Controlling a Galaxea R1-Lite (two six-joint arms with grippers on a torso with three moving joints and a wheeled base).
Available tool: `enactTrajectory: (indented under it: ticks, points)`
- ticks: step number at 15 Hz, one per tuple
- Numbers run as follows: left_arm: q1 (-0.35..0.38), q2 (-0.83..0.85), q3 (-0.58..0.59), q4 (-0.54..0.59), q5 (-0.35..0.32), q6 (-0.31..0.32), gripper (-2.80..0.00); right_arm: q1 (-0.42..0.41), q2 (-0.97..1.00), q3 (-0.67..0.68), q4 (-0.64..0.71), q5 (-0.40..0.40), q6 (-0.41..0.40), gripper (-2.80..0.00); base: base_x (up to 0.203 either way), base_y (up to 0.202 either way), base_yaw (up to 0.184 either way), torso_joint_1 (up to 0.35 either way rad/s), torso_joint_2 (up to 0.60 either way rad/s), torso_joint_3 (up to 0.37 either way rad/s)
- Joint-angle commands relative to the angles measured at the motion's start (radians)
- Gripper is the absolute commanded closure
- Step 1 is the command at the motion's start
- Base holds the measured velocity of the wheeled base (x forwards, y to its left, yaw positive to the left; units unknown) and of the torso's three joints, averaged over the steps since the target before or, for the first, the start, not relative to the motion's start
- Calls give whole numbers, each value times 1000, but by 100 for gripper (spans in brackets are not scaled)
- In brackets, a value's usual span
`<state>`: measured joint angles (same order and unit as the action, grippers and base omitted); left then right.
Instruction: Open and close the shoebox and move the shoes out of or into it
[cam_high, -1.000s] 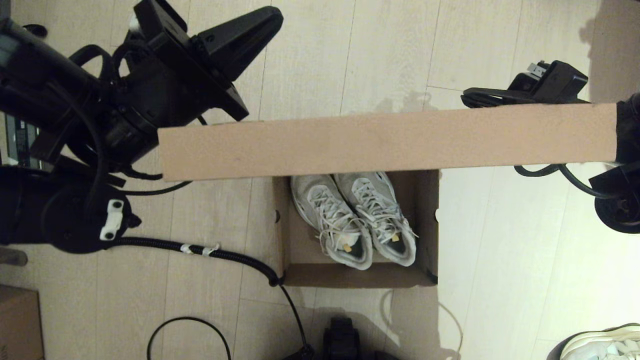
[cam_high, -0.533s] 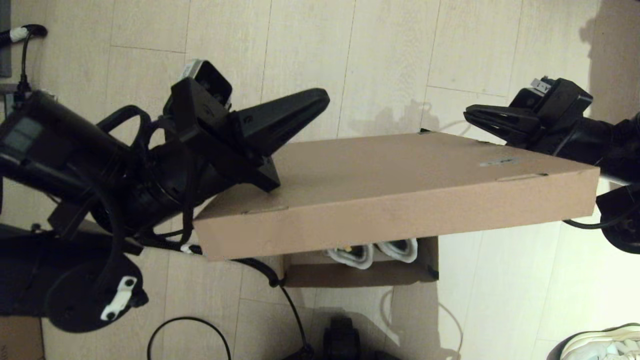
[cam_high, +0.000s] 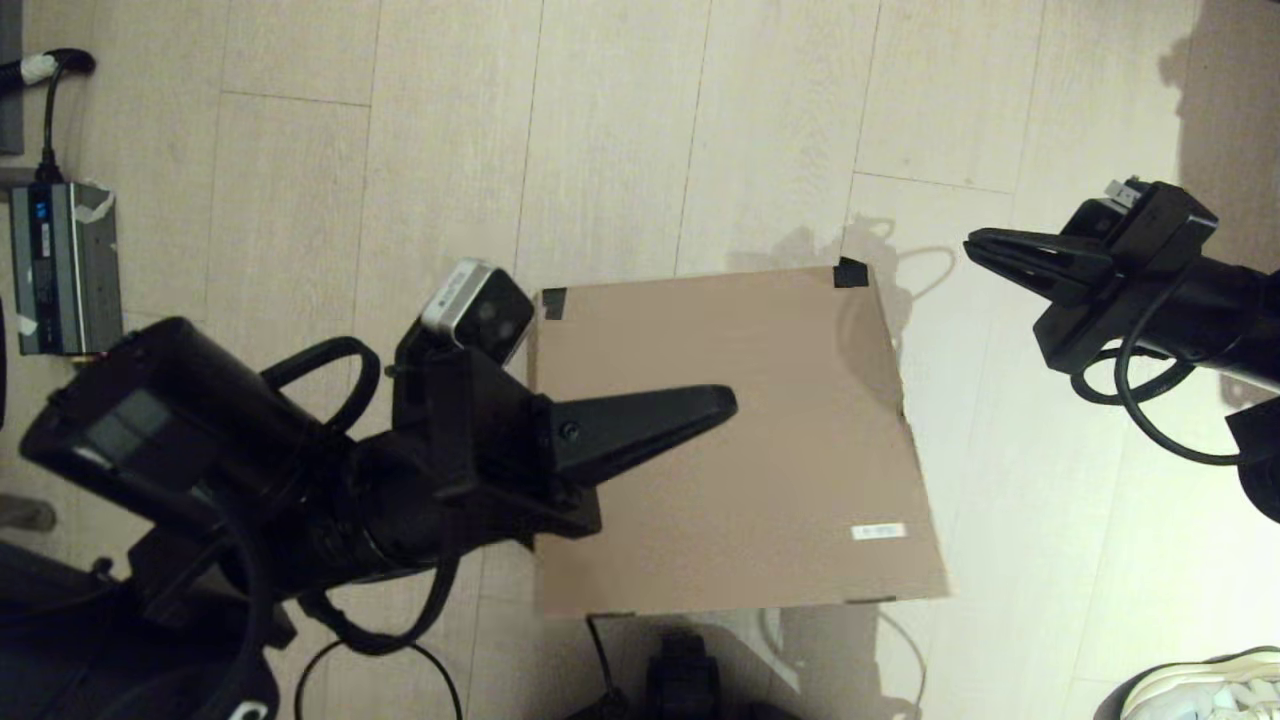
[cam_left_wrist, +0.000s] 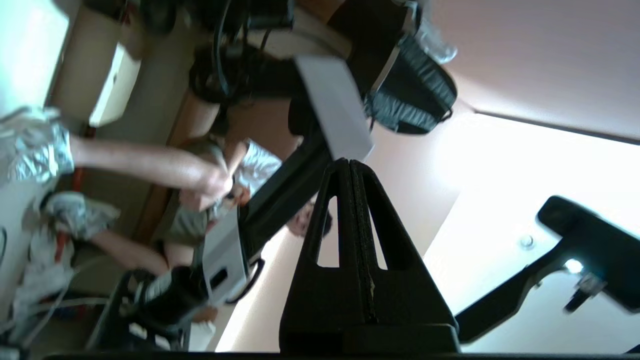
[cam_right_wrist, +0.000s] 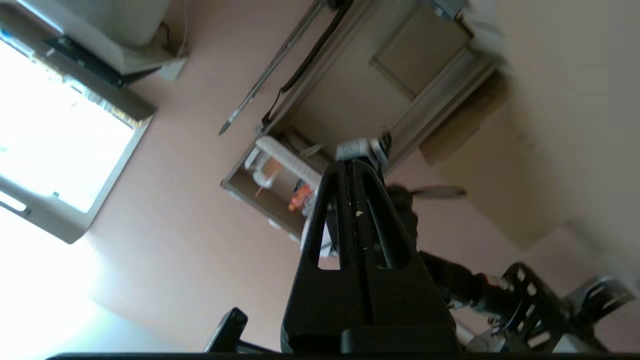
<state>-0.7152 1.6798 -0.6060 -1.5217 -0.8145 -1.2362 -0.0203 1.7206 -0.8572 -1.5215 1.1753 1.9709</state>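
Observation:
The brown cardboard shoebox (cam_high: 780, 450) lies on the floor with its flap lid down flat, black tape on its two far corners and a small white label near the front right. The shoes are hidden inside it. My left gripper (cam_high: 725, 402) is shut, its tip over the middle of the lid; I cannot tell if it touches the lid. In the left wrist view the left gripper (cam_left_wrist: 348, 162) points about level into the room. My right gripper (cam_high: 975, 243) is shut, off the box's far right corner, holding nothing; the right gripper (cam_right_wrist: 352, 164) also points about level.
A grey power unit (cam_high: 62, 268) sits on the floor at the far left. A lone white sneaker with a dark sole (cam_high: 1205, 688) lies at the bottom right corner. Black cables (cam_high: 380, 650) loop on the floor in front of the box.
The lid swung from upright down onto the box, hiding the shoes. My left gripper followed it over the lid. My right gripper drifted slightly down and right.

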Motion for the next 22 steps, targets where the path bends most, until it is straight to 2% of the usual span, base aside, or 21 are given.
enactTrajectory:
  ticks: [1,3,6,7,8,10,11,12,13,15,16,17,18,21,22]
  points:
    - [-22,-3,50,-8,-4,-4,0,-29,-7,-2,-9,7,11,0,0,0,0,0,0,0]
    - [-12,-20,73,-8,2,23,0,-55,-39,0,-9,7,15,0,0,0,0,0,0,0]
    - [151,-39,-44,-8,7,105,0,-67,-76,1,-9,14,-6,0,0,0,0,0,0,0]
    - [217,-41,-85,-8,12,179,0,-66,-79,18,-9,15,-68,0,0,0,0,0,0,0]
    - [264,-43,-104,8,16,307,0,-62,-78,56,-9,15,-163,0,0,0,0,0,0,0]
    - [308,-45,-96,89,37,622,0,-42,-62,150,-9,10,-442,0,0,0,0,0,0,0]
    - [319,-46,-77,141,75,794,0,-32,-52,203,-9,4,-599,0,0,0,0,0,0,0]
    - [327,-47,-52,185,126,934,0,-25,-41,246,-9,-2,-732,0,0,0,0,0,0,0]
    - [332,-48,2,227,201,1048,0,-20,-29,280,-9,-7,-876,0,0,0,0,0,0,0]
    - [337,-47,80,276,308,1122,0,-17,-14,295,10,-14,-1100,0,0,0,0,0,0,0]
    - [337,-45,84,289,356,1131,0,-16,2,289,47,-32,-1203,0,0,0,0,0,0,0]
    - [337,-49,76,296,381,1132,0,-12,28,276,98,-101,-1318,0,0,0,0,0,0,0]
    - [338,-51,76,305,384,1133,0,9,50,262,153,-238,-1409,0,0,0,0,0,0,0]
    - [340,-29,59,335,418,1135,0,133,100,184,325,-856,-1665,0,0,0,0,0,0,0]
    - [343,-7,48,348,439,1135,0,171,112,135,403,-1042,-1801,0,0,0,0,0,0,0]
